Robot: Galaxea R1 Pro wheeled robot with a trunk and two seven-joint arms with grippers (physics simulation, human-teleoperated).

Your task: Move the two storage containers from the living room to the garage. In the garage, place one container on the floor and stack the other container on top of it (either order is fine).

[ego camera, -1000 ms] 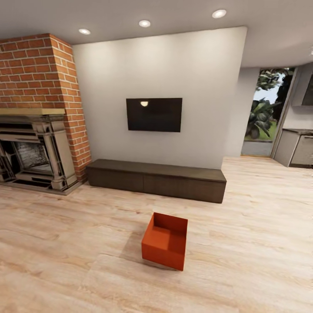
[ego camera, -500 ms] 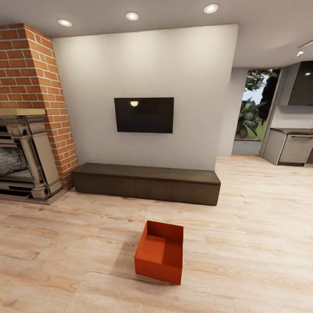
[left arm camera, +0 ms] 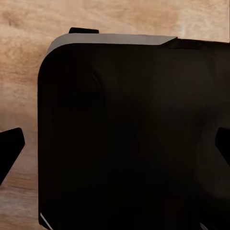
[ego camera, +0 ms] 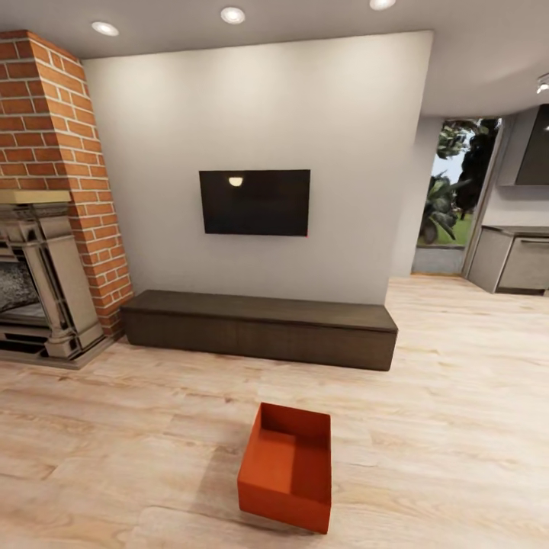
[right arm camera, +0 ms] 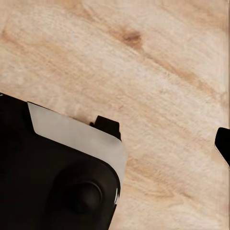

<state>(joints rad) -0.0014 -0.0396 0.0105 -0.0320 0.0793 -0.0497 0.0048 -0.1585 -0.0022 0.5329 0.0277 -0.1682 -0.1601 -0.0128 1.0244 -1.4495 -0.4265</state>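
One orange-red storage container (ego camera: 288,473), lidless and empty, sits on the light wood-plank floor (ego camera: 114,442) of the living room, low in the head view and just right of centre. It is slightly turned, with a corner toward me. In the left wrist view my left gripper (left arm camera: 115,146) hangs open over my own dark base (left arm camera: 129,96), one black fingertip at each side edge. My right gripper (right arm camera: 115,146) points down at the plank floor (right arm camera: 158,72). One of its fingertips (right arm camera: 223,143) shows at the frame's edge, and nothing is held.
A low dark wood console (ego camera: 259,328) runs along the white wall under a black TV (ego camera: 255,202). A red brick fireplace (ego camera: 46,191) stands at the left. Glass doors (ego camera: 450,198) and grey cabinets (ego camera: 518,259) lie at the right. Open plank floor surrounds the container.
The whole head view has shifted: the camera moved closer, so the container shows larger and lower and the fireplace has slid left. The container itself has not moved.
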